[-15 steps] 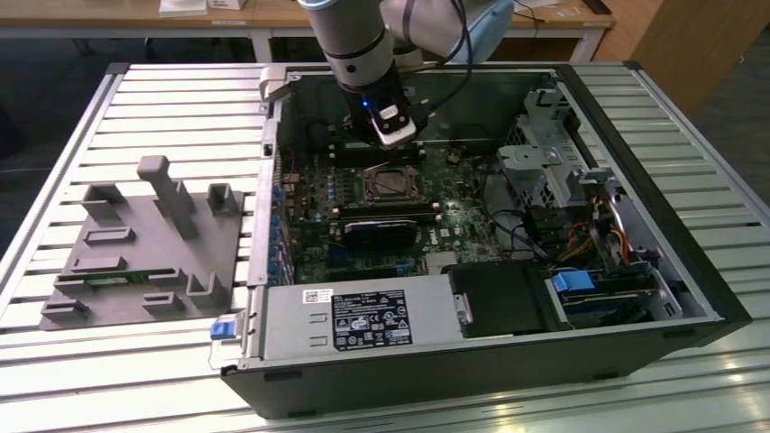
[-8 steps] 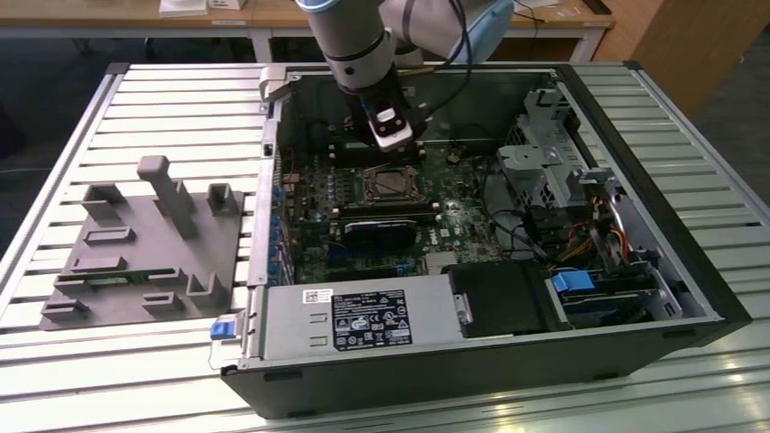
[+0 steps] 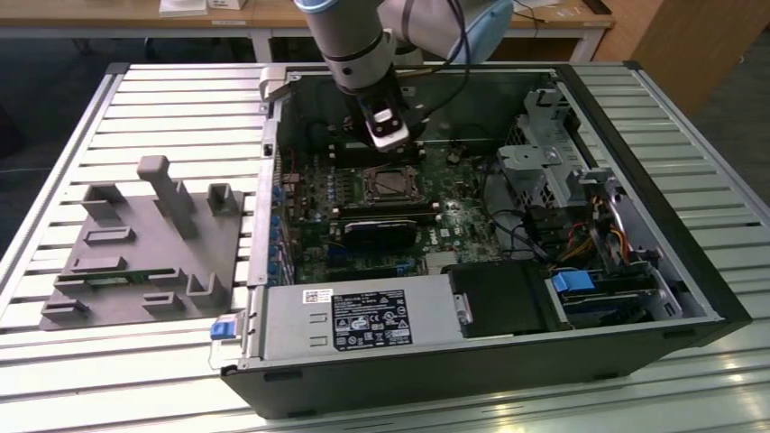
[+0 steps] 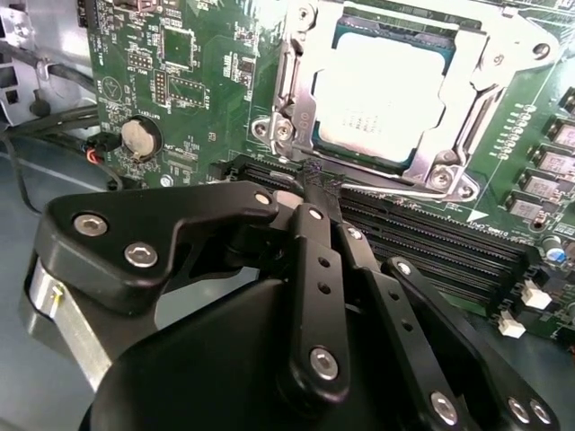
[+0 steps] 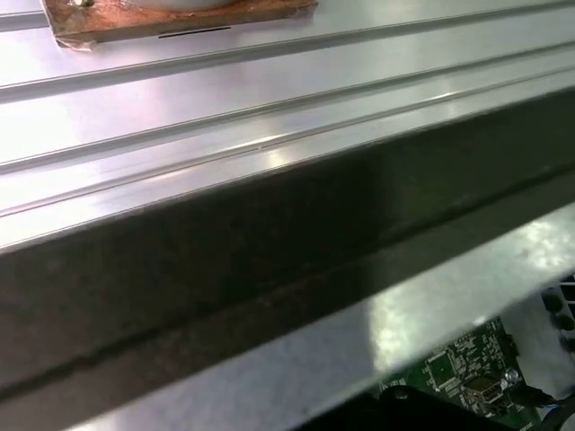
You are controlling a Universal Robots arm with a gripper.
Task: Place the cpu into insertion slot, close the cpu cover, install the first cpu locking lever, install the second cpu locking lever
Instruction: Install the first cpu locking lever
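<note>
As far as the exterior view goes, the arm (image 3: 349,45) reaches down into the open pc case (image 3: 673,271) on the slatted table (image 3: 121,361); the gripper (image 3: 388,137) hangs just over the insertion slot (image 3: 368,184) on the green motherboard (image 3: 316,254), and a grey plastic fixture (image 3: 144,244) sits on the table off to the exterior view's left, right beside the case.

Second wrist view is the useful one; the cpu (image 4: 382,94) is already lying flat in the slot, pale top up, with the cpu cover (image 4: 301,117) down around it like a frame; the black fingers (image 4: 310,260) are pinched together to a narrow tip right at the thin wire locking lever (image 4: 404,189) along the near socket edge; can't tell if they actually touch it; long black memory slots (image 4: 431,242) run just beside.

First wrist view: table slats, the case's dark wall (image 5: 269,242), and a corner of green board (image 5: 458,364).
</note>
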